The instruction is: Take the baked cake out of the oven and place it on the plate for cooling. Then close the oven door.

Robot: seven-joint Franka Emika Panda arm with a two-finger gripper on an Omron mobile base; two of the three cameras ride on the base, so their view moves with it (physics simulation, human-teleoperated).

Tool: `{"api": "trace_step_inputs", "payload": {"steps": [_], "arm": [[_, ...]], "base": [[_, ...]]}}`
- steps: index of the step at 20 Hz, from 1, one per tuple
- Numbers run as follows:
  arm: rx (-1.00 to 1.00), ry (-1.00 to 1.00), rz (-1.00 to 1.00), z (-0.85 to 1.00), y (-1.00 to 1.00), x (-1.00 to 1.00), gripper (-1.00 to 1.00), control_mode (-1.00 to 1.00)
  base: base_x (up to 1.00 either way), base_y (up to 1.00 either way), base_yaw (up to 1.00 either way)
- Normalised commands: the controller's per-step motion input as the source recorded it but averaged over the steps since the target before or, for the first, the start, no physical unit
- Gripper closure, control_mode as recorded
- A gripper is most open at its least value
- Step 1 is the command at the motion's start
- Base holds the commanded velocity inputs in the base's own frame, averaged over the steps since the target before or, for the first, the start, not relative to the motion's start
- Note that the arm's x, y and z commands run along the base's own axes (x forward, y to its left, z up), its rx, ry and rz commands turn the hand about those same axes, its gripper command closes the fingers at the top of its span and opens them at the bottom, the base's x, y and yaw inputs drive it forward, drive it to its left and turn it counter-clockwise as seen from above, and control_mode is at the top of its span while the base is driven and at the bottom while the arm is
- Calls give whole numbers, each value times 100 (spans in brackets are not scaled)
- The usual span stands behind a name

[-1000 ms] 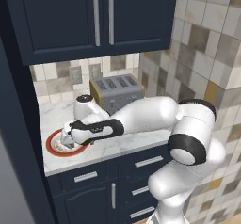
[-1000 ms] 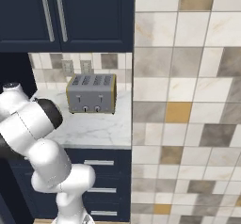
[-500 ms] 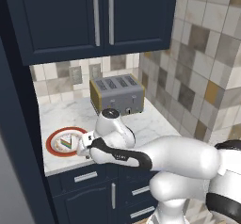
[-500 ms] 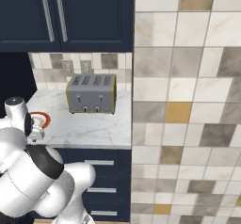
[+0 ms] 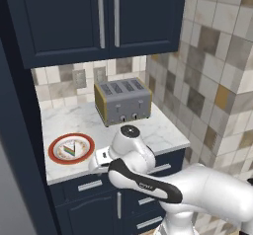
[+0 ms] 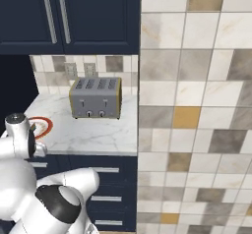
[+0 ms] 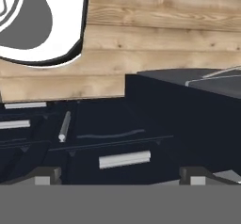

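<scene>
Cake (image 5: 69,149): slice w/ coloured layers, seen lying on plate (image 5: 52,153), a round white plate w/ red rim. Plate is set on marble counter (image 5: 69,123), left side, near the front edge. In right base view, plate rim is partly hidden behind the arm. Toaster (image 5: 122,100) is placed farther back and to the right, well apart from plate, against the backsplash. Dark blue wall cabs (image 5: 99,17) are mounted above; drawers (image 5: 74,193) w/ silver bar handles are fitted below the counter. Tiled wall (image 5: 212,71) is seen at right.

Arm is folded low in front of the counter, w/ wrist just beside the front edge, right of plate.

Gripper (image 7: 120,177): fingers (image 7: 47,174) are set wide apart; nothing is held between them. Hand view is rolled: wood floor (image 7: 155,35) is shown at top, dark drawer fronts below it. A dark slab (image 7: 188,110) juts out at right of that view; it cannot be told whether this is the oven door.
</scene>
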Motion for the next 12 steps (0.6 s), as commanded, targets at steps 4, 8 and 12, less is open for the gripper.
{"api": "trace_step_inputs", "payload": {"steps": [4, 8, 12], "arm": [[0, 0, 0, 0, 0, 0, -100, -100], [0, 0, 0, 0, 0, 0, -100, -100], [0, 0, 0, 0, 0, 0, -100, -100]], "base": [[0, 0, 0], [0, 0, 0], [0, 0, 0]]}}
